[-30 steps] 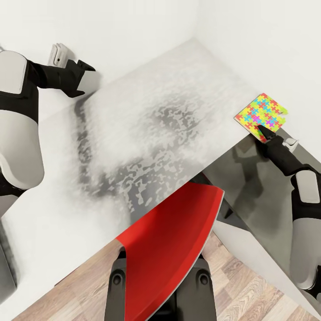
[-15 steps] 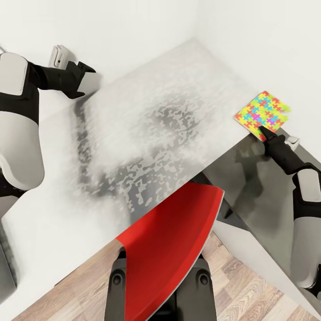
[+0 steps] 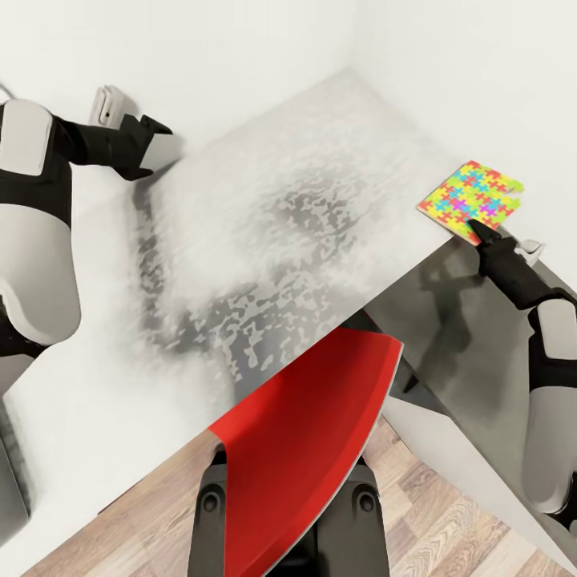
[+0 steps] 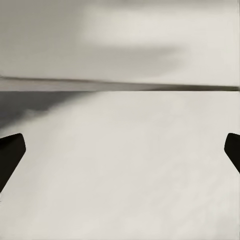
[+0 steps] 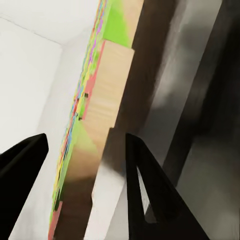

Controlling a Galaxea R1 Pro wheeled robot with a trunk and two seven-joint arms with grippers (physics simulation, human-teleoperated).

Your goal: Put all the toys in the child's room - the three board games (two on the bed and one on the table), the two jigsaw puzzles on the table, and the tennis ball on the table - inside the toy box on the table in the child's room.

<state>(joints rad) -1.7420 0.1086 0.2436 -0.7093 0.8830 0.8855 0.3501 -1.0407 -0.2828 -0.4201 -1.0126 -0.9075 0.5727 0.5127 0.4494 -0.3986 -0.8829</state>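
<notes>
One jigsaw puzzle, a thin bright square of interlocking pieces, lies at the right edge of the table, partly over the edge. My right gripper reaches up to it from below that edge. In the right wrist view the jigsaw puzzle is seen edge-on, pale wooden underside showing, between the two spread fingers of the right gripper, which is open. My left gripper hovers over the table's far left by the wall. The left gripper is open with nothing between its fingers.
A red chair is tucked under the table's near edge, over wooden floor. White walls close the corner behind the table. A darker, lower surface lies right of the table, under my right arm.
The right gripper has crept up and further onto the puzzle's near edge. The puzzle has shifted and turned slightly away from me. The left arm has barely moved.
</notes>
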